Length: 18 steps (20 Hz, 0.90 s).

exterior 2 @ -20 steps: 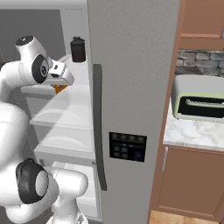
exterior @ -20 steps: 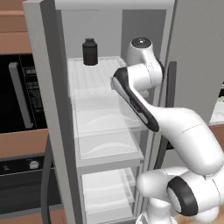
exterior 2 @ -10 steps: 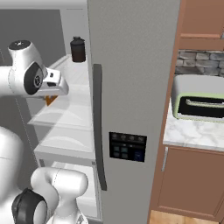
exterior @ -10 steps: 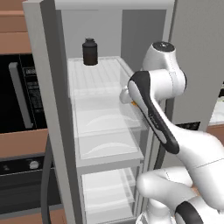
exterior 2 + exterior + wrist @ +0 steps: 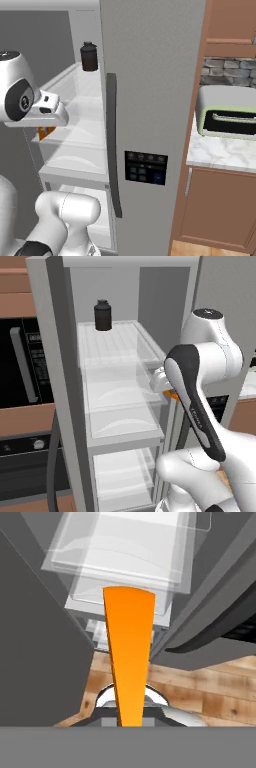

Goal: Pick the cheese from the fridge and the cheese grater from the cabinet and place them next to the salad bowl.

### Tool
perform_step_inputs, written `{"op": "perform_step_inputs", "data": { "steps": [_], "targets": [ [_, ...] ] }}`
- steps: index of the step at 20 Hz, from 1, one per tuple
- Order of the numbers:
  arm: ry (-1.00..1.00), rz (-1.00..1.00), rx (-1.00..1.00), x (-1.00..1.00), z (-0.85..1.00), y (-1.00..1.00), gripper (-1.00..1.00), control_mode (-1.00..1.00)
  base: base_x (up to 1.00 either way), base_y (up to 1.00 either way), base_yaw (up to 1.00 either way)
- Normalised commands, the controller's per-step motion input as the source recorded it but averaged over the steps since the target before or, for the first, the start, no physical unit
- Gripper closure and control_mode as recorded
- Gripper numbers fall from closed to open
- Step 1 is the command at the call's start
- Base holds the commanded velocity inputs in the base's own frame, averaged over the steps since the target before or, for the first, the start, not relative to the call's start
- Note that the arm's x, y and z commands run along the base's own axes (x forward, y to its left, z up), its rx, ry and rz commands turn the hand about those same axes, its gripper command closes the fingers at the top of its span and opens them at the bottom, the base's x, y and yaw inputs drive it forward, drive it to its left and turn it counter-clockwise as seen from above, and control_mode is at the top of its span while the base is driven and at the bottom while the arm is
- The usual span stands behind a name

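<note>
Orange cheese wedge (image 5: 129, 657) clamped in shut gripper (image 5: 131, 712), lifted clear of fridge (image 5: 120, 406) shelves; carriage to salad bowl required next.

1. The fridge (image 5: 150, 100) has a smooth, matt light-grey skin like painted metal; its long door handle (image 5: 113, 145) is darker grey and equally plain.
2. Its shelves (image 5: 117, 346) look like translucent white plastic with fine ribs, and the drawers (image 5: 125, 406) like clear, slightly glossy plastic.
3. The cheese (image 5: 129, 652) is a flat, even orange with no texture or shine.
4. The jar (image 5: 102, 315) is dark and matt.
5. The floor (image 5: 210, 692) shows planks of grained wood.
6. The surface (image 5: 220, 152) beside the fridge looks like polished white marble with grey veins.
7. The toaster oven (image 5: 227, 112) has a smooth grey shell with a pale-green front frame.
</note>
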Motion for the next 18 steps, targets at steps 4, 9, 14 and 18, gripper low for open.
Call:
{"op": "perform_step_inputs", "data": {
  "steps": [4,9,14,18],
  "targets": [
    [0.00,-0.05,-0.03,-0.52,-0.40,-0.45,1.00,-1.00,0.00,0.00,0.00],
    [0.00,-0.04,0.00,-0.15,-0.24,-0.16,1.00,-1.00,0.00,0.00,0.00],
    [0.00,0.00,0.00,0.00,-0.07,0.00,1.00,-1.00,0.00,0.00,0.00],
    [0.00,0.00,0.00,0.00,0.00,0.00,1.00,-1.00,0.00,0.00,0.00]
  ]
}}
